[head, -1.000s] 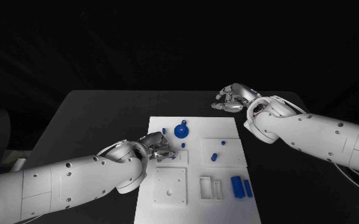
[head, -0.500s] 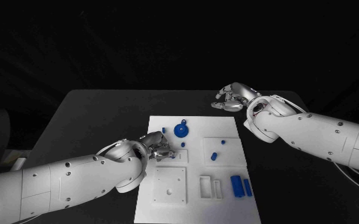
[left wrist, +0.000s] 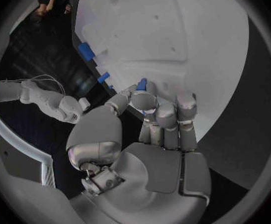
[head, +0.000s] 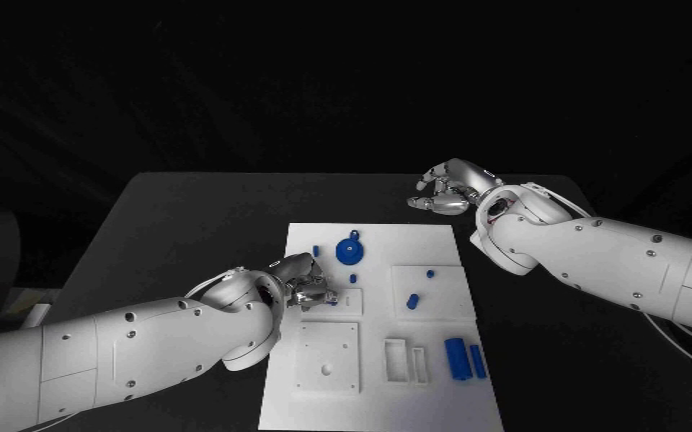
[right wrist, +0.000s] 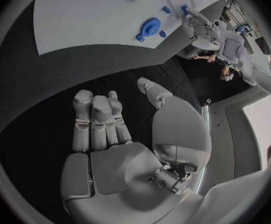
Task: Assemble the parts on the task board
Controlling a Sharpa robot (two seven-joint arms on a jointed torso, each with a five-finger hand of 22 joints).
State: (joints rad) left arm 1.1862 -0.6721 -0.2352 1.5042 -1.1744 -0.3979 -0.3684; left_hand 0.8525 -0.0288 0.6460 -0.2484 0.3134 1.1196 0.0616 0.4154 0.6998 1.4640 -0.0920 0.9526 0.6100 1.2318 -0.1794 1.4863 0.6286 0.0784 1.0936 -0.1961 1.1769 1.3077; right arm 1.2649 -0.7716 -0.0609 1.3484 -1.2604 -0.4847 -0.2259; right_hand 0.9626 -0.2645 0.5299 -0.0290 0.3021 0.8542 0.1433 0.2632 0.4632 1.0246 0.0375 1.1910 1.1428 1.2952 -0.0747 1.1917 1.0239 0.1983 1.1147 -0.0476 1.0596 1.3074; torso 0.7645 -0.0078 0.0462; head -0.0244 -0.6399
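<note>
Room was basically pitch black behind the dark desk (head: 188,212), with no walls or windows visible.

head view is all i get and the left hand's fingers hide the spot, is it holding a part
Observer: Yes. The left wrist view shows the left hand pinching a small blue part at its fingertips.
Operator: over the board or off it
Observer: Over it. The white task board lies right behind those fingertips.
Operator: right hand got anything
Observer: No. The right wrist view shows the right hand with a bare palm, fingers curled in, over the black table.
</note>
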